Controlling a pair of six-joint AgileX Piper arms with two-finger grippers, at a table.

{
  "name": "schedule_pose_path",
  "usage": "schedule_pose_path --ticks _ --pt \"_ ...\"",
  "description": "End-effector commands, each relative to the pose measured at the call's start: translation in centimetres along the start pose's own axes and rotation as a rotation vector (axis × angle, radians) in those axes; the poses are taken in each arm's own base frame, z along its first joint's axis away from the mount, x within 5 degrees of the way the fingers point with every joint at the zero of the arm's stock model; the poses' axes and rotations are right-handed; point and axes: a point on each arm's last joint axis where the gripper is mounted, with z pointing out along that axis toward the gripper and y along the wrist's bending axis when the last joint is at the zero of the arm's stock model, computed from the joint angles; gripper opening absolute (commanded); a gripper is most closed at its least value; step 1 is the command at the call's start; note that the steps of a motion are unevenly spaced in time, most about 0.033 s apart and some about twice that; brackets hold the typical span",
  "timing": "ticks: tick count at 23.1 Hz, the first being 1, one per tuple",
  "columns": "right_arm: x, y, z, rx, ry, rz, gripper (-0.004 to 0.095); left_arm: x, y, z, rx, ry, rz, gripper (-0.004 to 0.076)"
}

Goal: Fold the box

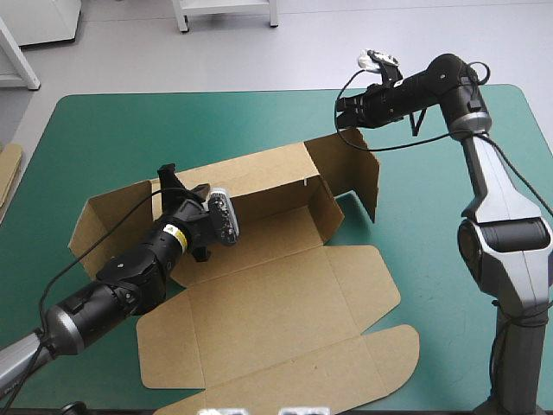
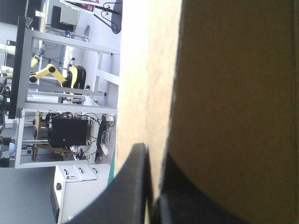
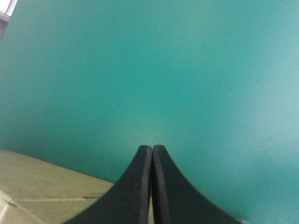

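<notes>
My left gripper point(image 1: 169, 183) of black fin fingers is clamped on the raised back wall of the brown cardboard box point(image 1: 276, 294), I think to hold it upright. My right gripper point(image 1: 348, 112), fingers together and empty, hovers just beyond the box's right flap. The half-formed box lies in the middle of the teal-green cover point(image 1: 423, 216), lid flat.

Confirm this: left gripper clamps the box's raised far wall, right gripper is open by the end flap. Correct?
No: the right gripper is shut, fingers meeting in one arch, as the right wrist view shows. The left gripper does clamp the wall of the box.
</notes>
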Motion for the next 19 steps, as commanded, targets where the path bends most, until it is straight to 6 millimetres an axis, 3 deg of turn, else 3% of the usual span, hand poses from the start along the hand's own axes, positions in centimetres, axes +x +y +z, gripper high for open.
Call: schedule_pose_path --ticks 1,8,19 --pt "0.1 1.6 -2.3 -0.044 -0.028 -0.006 -0.0004 0.9 0.1 -0.4 -0.001 0.097 -0.101 -0.0009" --pt "2.1 2.9 -3.5 -0.045 0.013 -0.069 -0.0004 0.9 0.1 -0.4 0.0 0.093 -0.103 -0.0009" --pt "5.8 2.8 -3.6 -0.056 0.037 -0.126 -0.0004 0.9 0.1 -0.4 0.0 0.094 -0.105 -0.0009"
